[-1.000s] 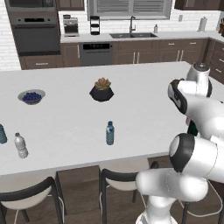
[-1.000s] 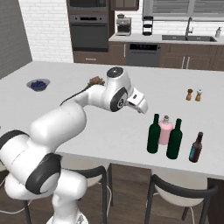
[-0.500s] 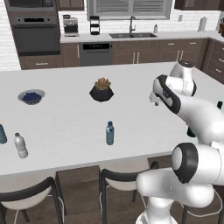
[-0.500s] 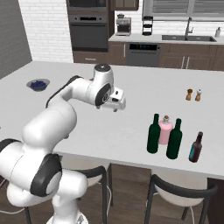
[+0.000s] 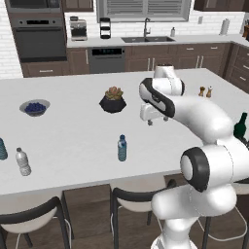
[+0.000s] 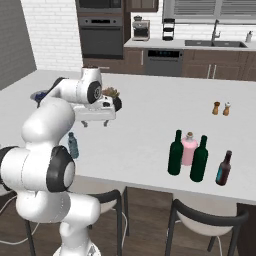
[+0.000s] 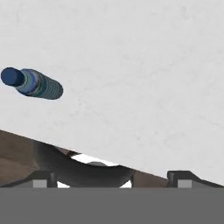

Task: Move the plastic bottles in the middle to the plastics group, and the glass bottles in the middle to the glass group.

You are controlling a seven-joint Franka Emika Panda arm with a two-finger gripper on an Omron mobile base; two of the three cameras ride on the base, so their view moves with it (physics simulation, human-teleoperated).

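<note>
The small blue water bottle [image 5: 122, 148] [image 6: 73, 145] stands near the counter's front edge; it also lies at the upper left of the hand view [image 7: 33, 83]. My gripper [image 5: 156, 121] [image 6: 95, 123] hangs open and empty above the counter [image 5: 73, 131], behind and right of that bottle. Its fingertips [image 7: 43, 177] sit wide apart. Two tall dark green wine bottles [image 6: 175, 153] [image 6: 199, 159] flank the squat pink bottle [image 6: 189, 149] at the counter's right. The clear grey-capped water bottle [image 5: 22, 161] and the teal-blue bottle [image 5: 2, 149] stand far left.
A dark potted plant [image 5: 113, 99] and a bowl of blueberries [image 5: 35, 107] sit further back. Salt and pepper shakers [image 6: 221, 108] stand at the back right. A small brown bottle [image 6: 224, 168] stands right of the wine bottles. Stools [image 5: 131, 197] line the front edge.
The arm has swung leftwards across the counter, from near the wine bottles towards the middle. The gripper stays empty. No bottle has moved.
</note>
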